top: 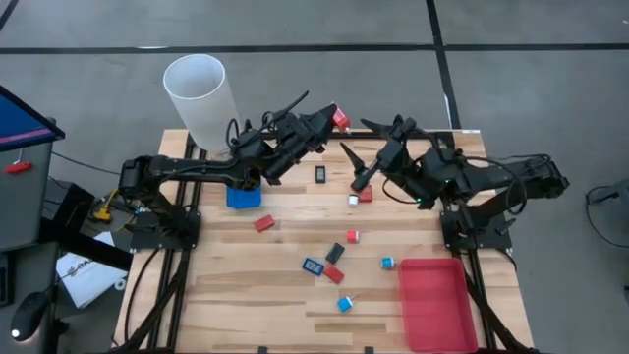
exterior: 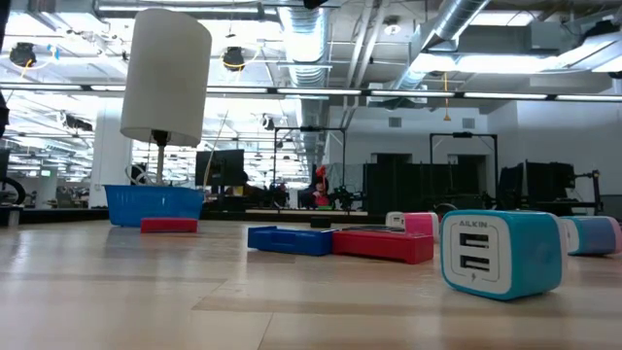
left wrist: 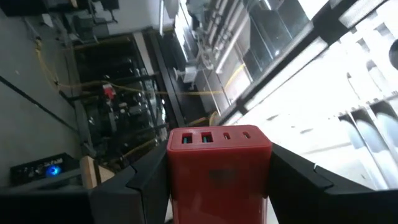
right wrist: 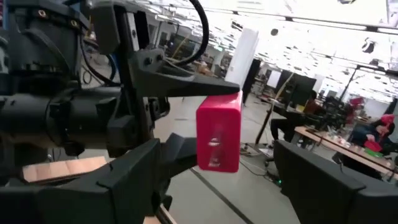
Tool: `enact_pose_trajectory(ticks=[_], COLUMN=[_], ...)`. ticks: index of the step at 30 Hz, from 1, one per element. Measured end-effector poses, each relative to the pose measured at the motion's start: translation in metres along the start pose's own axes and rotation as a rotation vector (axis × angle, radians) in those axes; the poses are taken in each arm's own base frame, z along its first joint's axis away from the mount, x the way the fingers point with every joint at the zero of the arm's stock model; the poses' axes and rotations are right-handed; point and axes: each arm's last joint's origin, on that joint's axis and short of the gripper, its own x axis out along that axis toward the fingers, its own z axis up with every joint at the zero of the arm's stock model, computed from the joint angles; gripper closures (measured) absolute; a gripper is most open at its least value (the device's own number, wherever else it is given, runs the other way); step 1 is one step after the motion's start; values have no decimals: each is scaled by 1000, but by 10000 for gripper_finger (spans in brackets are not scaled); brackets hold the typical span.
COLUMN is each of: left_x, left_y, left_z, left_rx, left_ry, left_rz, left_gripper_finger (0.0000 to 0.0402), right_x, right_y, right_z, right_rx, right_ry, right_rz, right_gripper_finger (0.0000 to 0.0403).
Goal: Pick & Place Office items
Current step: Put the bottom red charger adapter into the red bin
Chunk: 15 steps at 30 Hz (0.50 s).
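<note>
Above a slatted pale-wood desk [top: 246, 295], two dark jointed arms reach toward each other at the far edge. The left arm stretches from its base across the desk, its left end effector [top: 332, 118] raised and clamped on a glossy red charger block [top: 341, 119]; the left wrist view shows the smooth, boxy block [left wrist: 219, 168] pinched between both dark fingers [left wrist: 134, 183], its port face turned outward. The right arm folds in from the opposite side, its right end effector [top: 366, 162] spread wide with pointed fingers splayed and nothing between them, aimed toward the held block, which the right wrist view shows just ahead [right wrist: 218, 130].

A tall white cylinder [top: 200, 100] stands at the desk's far left corner. A flat red rectangular tray [top: 436, 300] with a low rim lies at the near right. A square blue bin [top: 244, 196], mesh-walled in the low view [exterior: 154, 205], sits under the left arm.

The remaining office items lie scattered mid-desk: a red block [top: 263, 223], a black piece [top: 335, 253], a blue-framed piece [top: 314, 265], another red block [top: 334, 273], a small light blue cube [top: 388, 263], and a rounded teal-and-white charger [top: 345, 304], large in the low view [exterior: 502, 254].
</note>
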Motion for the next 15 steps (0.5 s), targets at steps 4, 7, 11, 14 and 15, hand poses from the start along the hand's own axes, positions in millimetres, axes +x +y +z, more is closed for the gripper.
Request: enact_pose_trajectory(ticks=[4,7,11,14,15], left_x=[2,3,4,5,5], left_y=[-3,-2,-2,-1,-1], left_z=[6,7,10,11,11], left_rx=[0,6,12,18,18], left_ry=[47,75,100,112,112], left_rz=[-38,-44,-42,-32,-33], left_gripper_finger=[200,200,200,200,200], right_x=[4,9,13,15,16], right_y=[-3,-3,-2,-3,-4], right_z=[-1,-2,-5,-6,-6], right_rx=[29,43,37,28,26], right_ry=[-18,-28,-22,-20,-20], right_rz=[38,63,70,71,69], right_gripper_finger=[97,97,97,97,97])
